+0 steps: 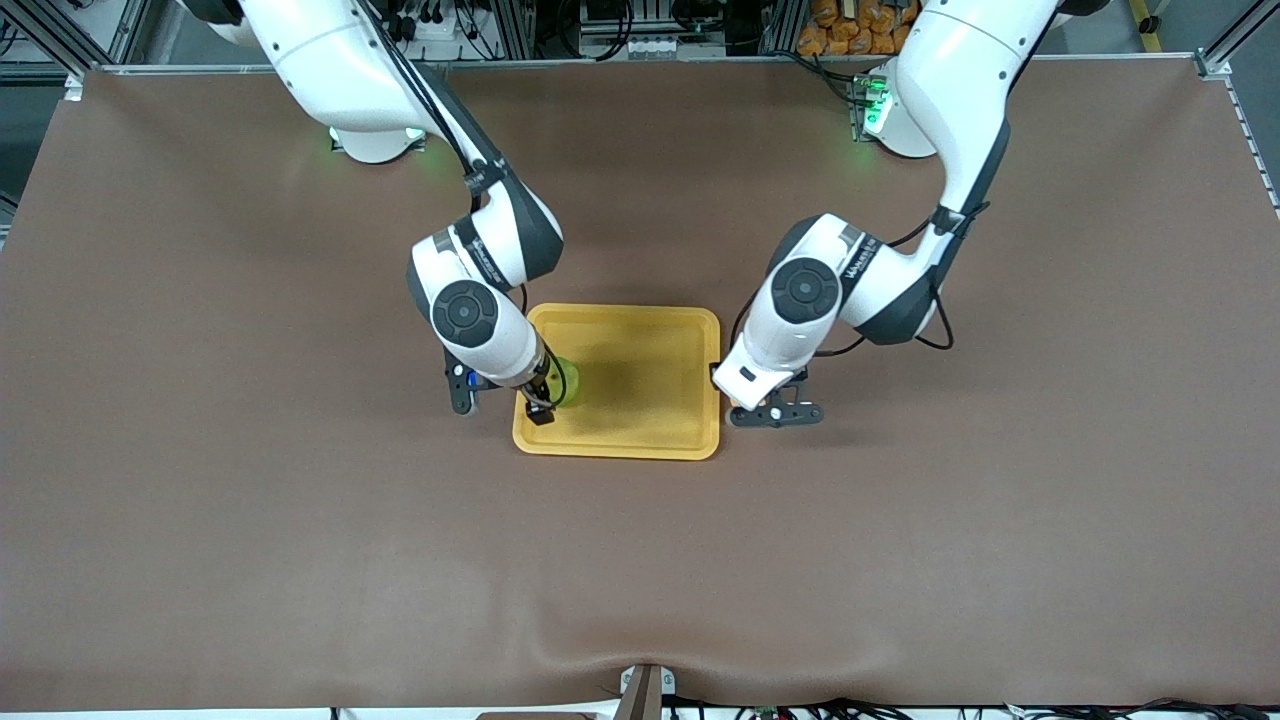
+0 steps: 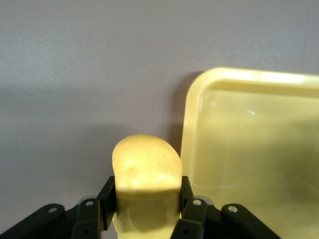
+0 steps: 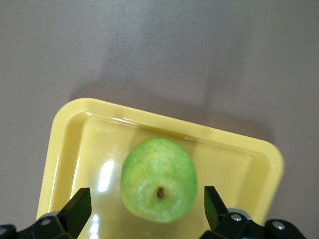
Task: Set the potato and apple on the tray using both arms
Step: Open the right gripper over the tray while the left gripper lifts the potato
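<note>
Now: apple (image 3: pixel 158 180) rests in tray (image 1: pixel 640 440), right gripper (image 3: pixel 147 209) spread wide around it | left gripper (image 2: pixel 148 209) clamps potato (image 2: pixel 145 172) just beside tray rim, over table | next, probably: carry potato over tray, release.

1. Robotics lab / test cell, not a home or kitchen.
2. Two white robot arms (image 1: pixel 480 270) w/ green-lit bases bolted at one edge of a big worktop (image 1: pixel 300 520).
3. Worktop covered edge to edge in plain brown matting, creased at the camera-side edge.
4. Aluminium frame profiles (image 1: pixel 1235 40) at the corners, plus cables & electronics (image 1: pixel 620 25) along the arms' edge.
5. Bundle of orange items (image 1: pixel 850 25) stored past that edge.
</note>
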Controlling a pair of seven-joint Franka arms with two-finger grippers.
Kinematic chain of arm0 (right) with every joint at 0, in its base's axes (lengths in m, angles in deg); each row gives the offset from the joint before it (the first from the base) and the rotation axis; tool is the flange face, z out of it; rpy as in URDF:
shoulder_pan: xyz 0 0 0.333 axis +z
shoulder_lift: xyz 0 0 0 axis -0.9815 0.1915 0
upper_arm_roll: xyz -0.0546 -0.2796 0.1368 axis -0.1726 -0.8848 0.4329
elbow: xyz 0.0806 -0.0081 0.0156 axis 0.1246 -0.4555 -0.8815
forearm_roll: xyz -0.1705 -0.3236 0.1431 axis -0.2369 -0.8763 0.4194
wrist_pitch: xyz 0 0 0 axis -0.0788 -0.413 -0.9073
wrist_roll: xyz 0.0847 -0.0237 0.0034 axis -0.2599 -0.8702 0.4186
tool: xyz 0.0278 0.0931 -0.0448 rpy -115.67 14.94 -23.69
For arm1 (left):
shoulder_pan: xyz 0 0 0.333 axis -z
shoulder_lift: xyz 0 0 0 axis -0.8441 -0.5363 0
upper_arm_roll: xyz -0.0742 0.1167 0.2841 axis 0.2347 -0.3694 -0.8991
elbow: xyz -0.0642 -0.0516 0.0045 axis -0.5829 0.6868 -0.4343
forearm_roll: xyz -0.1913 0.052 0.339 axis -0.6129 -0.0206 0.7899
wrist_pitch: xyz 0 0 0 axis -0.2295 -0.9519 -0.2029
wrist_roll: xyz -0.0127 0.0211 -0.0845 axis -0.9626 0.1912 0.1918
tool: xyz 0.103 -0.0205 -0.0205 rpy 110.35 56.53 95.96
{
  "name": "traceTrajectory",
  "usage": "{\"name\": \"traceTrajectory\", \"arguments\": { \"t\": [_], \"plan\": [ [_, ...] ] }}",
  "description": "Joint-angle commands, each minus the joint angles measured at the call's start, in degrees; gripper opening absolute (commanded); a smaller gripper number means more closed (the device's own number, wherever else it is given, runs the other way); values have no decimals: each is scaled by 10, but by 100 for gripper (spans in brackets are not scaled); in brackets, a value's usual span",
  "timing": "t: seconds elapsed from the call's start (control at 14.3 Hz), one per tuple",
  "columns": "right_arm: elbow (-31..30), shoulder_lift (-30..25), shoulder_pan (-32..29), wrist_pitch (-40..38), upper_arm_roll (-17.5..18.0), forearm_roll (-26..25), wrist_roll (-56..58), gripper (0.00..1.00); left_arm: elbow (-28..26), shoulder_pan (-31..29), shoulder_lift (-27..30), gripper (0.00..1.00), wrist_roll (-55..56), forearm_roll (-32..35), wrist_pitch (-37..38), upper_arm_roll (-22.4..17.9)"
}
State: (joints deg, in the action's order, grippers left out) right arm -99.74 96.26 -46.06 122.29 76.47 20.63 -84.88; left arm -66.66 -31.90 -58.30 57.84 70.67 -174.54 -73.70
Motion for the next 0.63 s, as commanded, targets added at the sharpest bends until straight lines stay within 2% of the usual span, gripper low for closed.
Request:
{"name": "traceTrajectory", "arguments": {
  "t": [0.0,0.28,0.56],
  "plan": [
    [-9,-41,-9,-54,1,-8,35,100,34,21,-25,27,-11,18,8,-1],
    [-17,-95,-59,-136,1,-8,214,100,79,47,-55,27,-9,18,8,-1],
    [-35,-154,-133,-197,0,-8,408,100,87,75,-77,27,-7,16,8,-1]
  ]
}}
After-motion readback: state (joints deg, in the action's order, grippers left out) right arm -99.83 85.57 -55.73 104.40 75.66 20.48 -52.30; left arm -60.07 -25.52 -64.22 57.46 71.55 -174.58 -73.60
